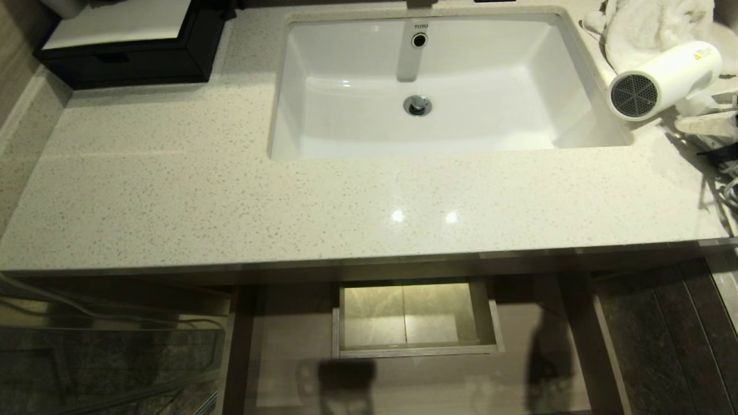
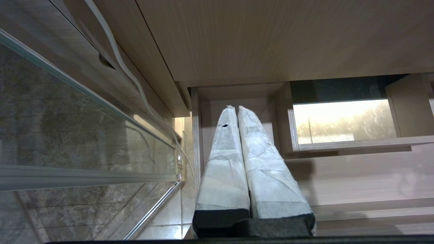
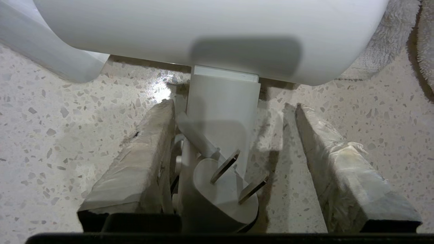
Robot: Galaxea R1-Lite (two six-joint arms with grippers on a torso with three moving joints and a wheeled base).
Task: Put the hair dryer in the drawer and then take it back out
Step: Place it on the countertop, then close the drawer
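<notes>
The white hair dryer (image 1: 663, 78) lies on the counter right of the sink, its grey honeycomb grille facing the basin. My right gripper (image 1: 700, 112) reaches in from the right edge. In the right wrist view this gripper (image 3: 234, 106) is open astride the dryer's handle (image 3: 223, 101). One finger (image 3: 135, 162) lies close beside the handle and the other finger (image 3: 346, 169) stands clear of it. The white plug (image 3: 227, 189) sits between them. The drawer (image 1: 288, 346) is pulled out below the counter, showing its central box (image 1: 487, 323). My left gripper (image 2: 234, 107) is shut, parked by the drawer (image 2: 356, 173).
A white towel (image 1: 651, 23) is heaped behind the dryer. The sink (image 1: 300, 86) fills the counter's middle, and a black box (image 1: 132, 57) stands at the back left. A glass panel (image 1: 104, 357) stands low on the left beside the drawer.
</notes>
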